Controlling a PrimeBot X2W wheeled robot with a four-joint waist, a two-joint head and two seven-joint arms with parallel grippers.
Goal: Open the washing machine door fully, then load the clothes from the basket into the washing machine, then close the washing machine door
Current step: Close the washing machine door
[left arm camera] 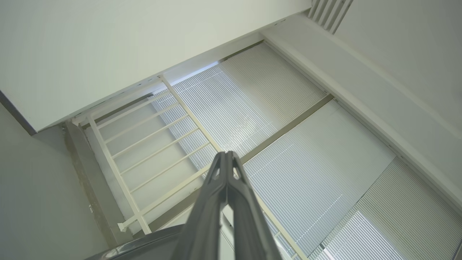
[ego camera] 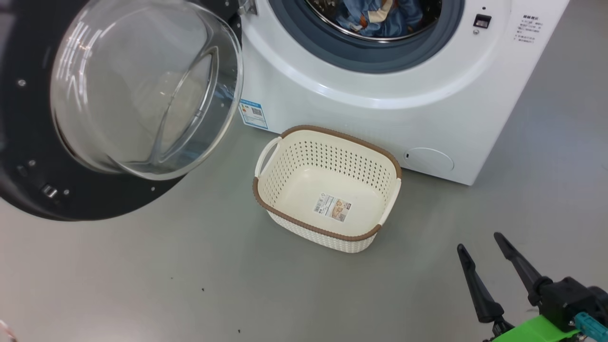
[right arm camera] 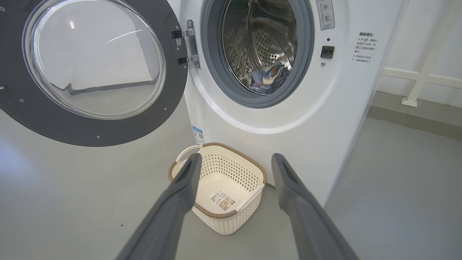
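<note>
The washer (ego camera: 361, 109) stands at the far side with its door (ego camera: 28, 156) swung wide open to the left, on hinges at the left of the opening. The clothes (ego camera: 380, 19) lie inside the drum (right arm camera: 267, 39), a blue bundle with orange patches low behind the grey gasket (ego camera: 361, 54). Whether a white garment lies among them is hard to tell.

The basket (ego camera: 327, 137) sits upright on the grey floor (ego camera: 142, 275), just in front of the washer. On its bare bottom is a label (ego camera: 332, 209) whose print is too small to read.

A blue sticker (ego camera: 253, 114) with a small code square is at the washer's lower left front, and a round flap (ego camera: 430, 160) at its lower right. Dark writing (ego camera: 528, 29) beside the opening cannot be read.

In the head view the door's left edge and the top of the drum are cut off.

The right gripper (ego camera: 479, 241) hovers over the floor near and right of the basket, its fingers spread wide and holding nothing. The left gripper (left arm camera: 227, 154) has its fingers pressed together on nothing and points at window blinds (left arm camera: 288, 144) and a white railing (left arm camera: 144, 144).
</note>
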